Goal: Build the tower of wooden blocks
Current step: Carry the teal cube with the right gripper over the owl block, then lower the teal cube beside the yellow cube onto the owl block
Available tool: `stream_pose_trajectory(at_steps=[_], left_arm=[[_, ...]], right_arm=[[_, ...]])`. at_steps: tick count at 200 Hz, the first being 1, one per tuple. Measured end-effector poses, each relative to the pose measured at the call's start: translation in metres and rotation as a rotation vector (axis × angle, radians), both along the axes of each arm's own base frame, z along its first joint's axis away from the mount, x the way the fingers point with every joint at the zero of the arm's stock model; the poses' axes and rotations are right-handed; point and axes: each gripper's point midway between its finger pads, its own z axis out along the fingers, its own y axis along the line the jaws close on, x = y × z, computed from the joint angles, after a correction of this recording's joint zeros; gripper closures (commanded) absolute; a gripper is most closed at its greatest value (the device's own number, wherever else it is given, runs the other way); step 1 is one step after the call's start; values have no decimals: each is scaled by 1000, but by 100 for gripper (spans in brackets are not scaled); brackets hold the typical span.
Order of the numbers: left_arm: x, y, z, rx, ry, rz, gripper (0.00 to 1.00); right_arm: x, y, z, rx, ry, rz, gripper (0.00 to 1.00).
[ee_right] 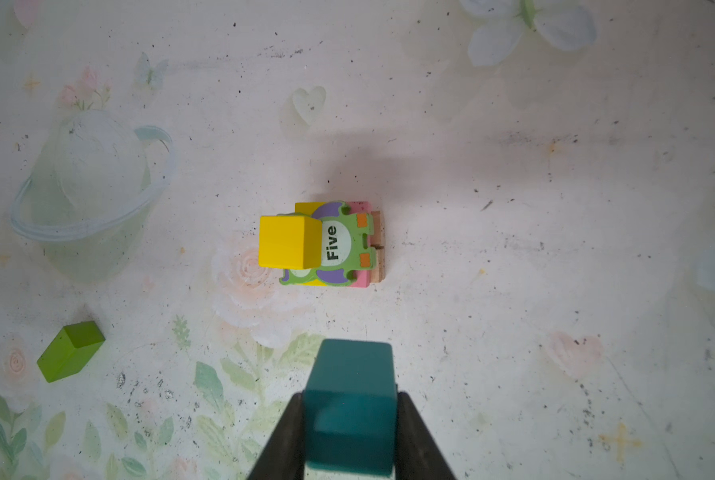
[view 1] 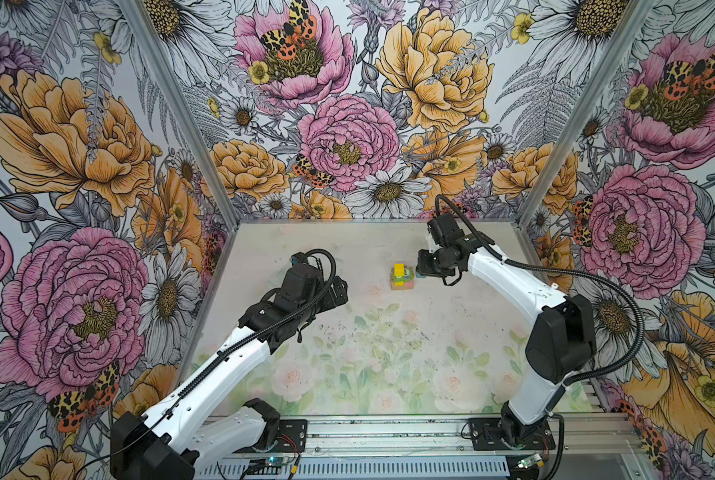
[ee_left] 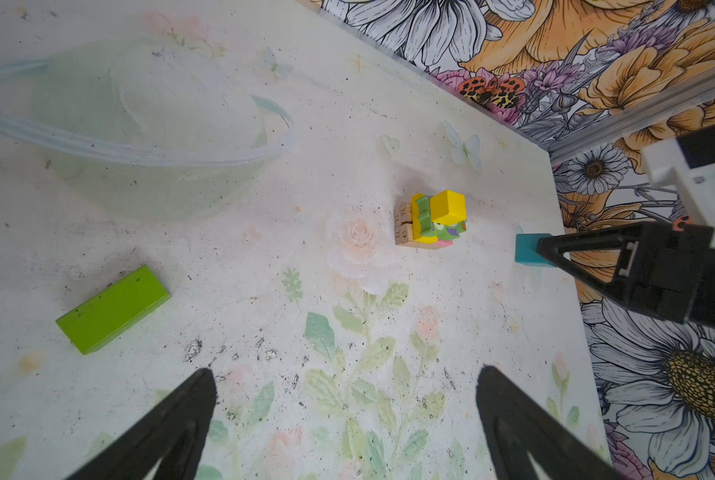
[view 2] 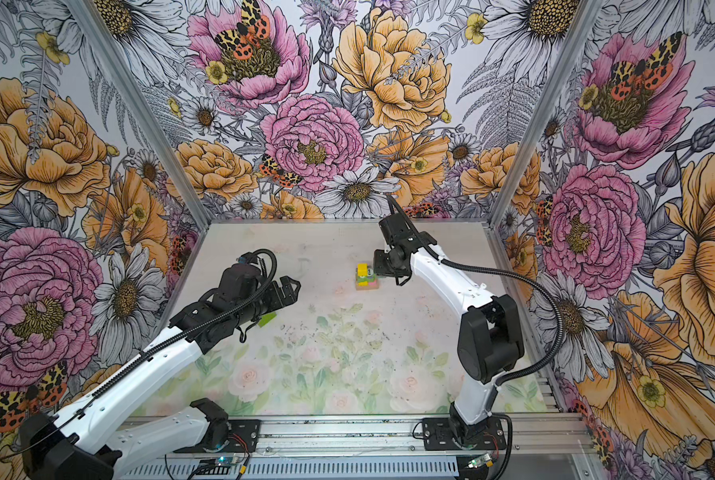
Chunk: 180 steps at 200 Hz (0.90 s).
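Teal wood filled the near part of the right wrist view. The teal cube [ee_right: 349, 407] sat clamped between both fingers of the right gripper [ee_right: 349, 419], above the table [ee_right: 555, 124] and near the wood block tower [ee_right: 335, 245], but not yet over it. The yellow cube [ee_right: 289, 241] stood on top of the tower at one end, above a green figure [ee_right: 347, 245] marked "Five". I judge that the teal cube should be carried level over the yellow cube and lowered slowly. The fingers should release only when it rests flat, since a push from the side could tip the small column.

From the left wrist view, the left gripper [ee_left: 347, 374] had its fingers spread wide and held nothing. The lime green block [ee_left: 112, 309] lay flat on the table, well apart from the tower.

Both top views showed the right arm reaching forward, elbow raised and wrist bent down, with its gripper just to the right of the tower. The left arm stretched low over the table's left part, and its gripper pointed toward the tower from some way off.
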Motion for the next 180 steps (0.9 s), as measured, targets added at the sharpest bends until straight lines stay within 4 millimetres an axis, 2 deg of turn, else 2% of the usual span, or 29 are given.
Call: stream_pose_trajectory(at_steps=[57,114,180], left_arm=[[7,-4,-10,-5,33,-18,1],[11,-2,-11,-16,37,-15,1],[17,-4,-14,-19,43,-15,1]], right_arm=[[15,7,-21,-7,47,22,71],[31,10,-21,5,41,38,71],[39,6,-33,9,69,39,71]])
